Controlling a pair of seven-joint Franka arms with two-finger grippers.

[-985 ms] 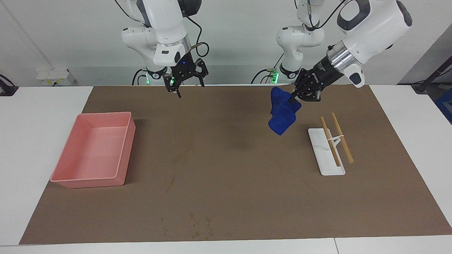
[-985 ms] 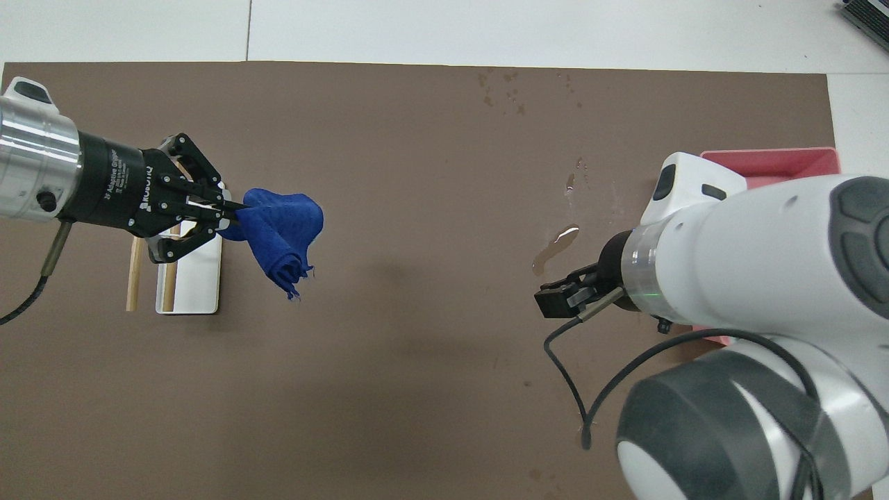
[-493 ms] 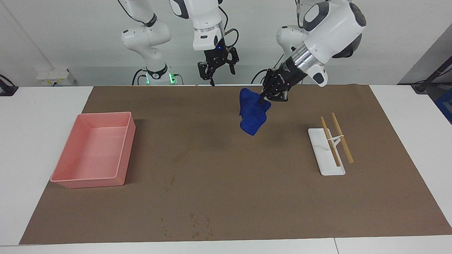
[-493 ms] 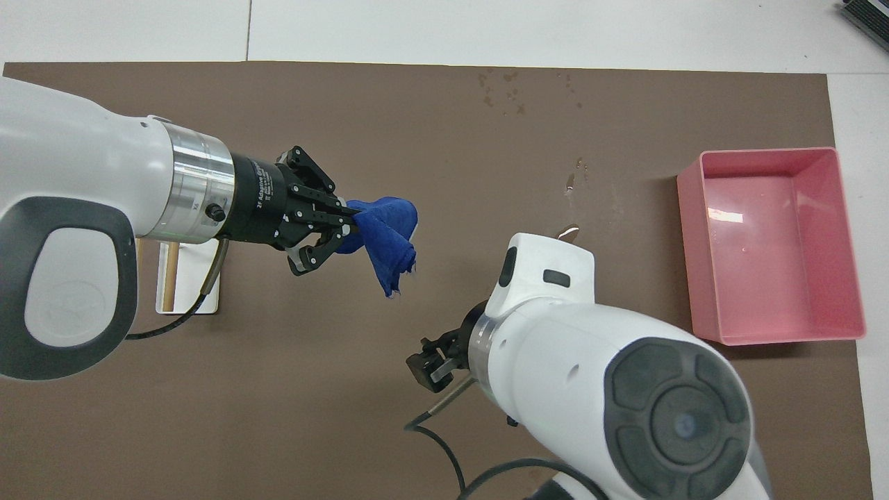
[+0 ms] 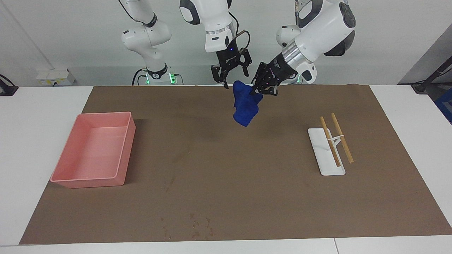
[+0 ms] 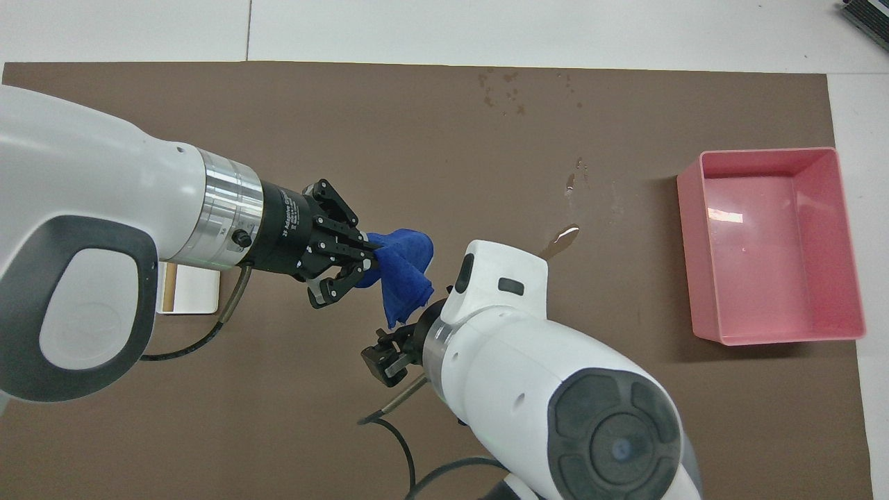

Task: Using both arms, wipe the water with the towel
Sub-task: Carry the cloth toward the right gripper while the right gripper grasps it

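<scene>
The towel [image 5: 244, 106], soft, light and limp, hangs bunched above the table [image 5: 247, 183], pinched at its top by the left claw [image 5: 257, 90]; the spread-fingered right claw [image 5: 231, 70], just beside the towel, should take a free upper corner.

Soft blue cloth towel [image 5: 244, 106] — glossy pink plastic tray [image 5: 92, 151] — matt brown mat [image 5: 247, 197].
</scene>
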